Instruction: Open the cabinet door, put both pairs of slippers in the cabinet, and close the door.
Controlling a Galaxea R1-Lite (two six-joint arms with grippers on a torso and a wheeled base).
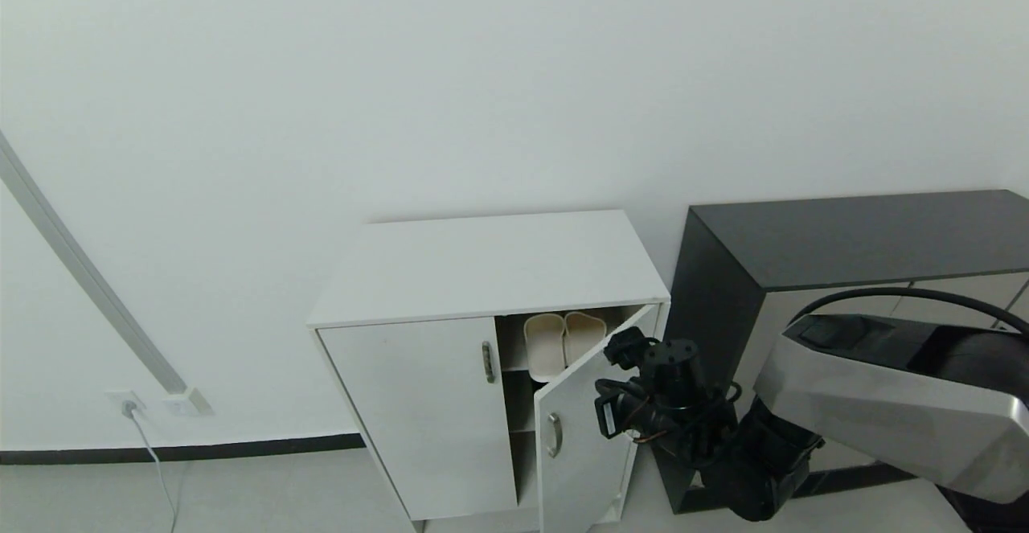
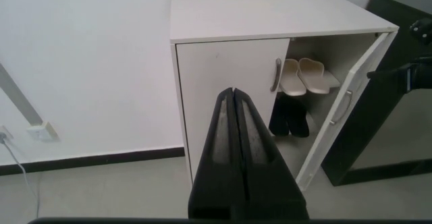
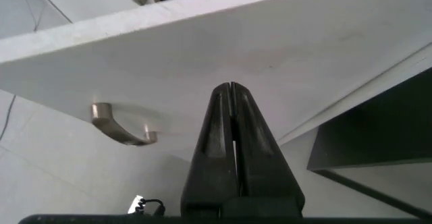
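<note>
The white cabinet [image 1: 490, 268] has its left door [image 1: 418, 412] closed and its right door [image 1: 580, 436] standing ajar. A beige pair of slippers [image 1: 561, 342] lies on the upper shelf. The left wrist view shows the beige pair [image 2: 309, 77] with a black pair [image 2: 290, 116] on the shelf below. My right gripper [image 1: 624, 348] is shut and empty, its tips [image 3: 231, 86] at the outer face of the right door [image 3: 270, 55], up from the handle [image 3: 125, 125]. My left gripper [image 2: 233, 91] is shut and empty, held back from the cabinet [image 2: 270, 18] and facing its left door [image 2: 229, 62].
A black cabinet [image 1: 844, 231] stands directly right of the white one, close behind the open door. A wall socket with a cable [image 1: 129, 408] and a grey conduit [image 1: 80, 276] are on the wall to the left. Bare floor [image 1: 201, 493] lies left of the cabinet.
</note>
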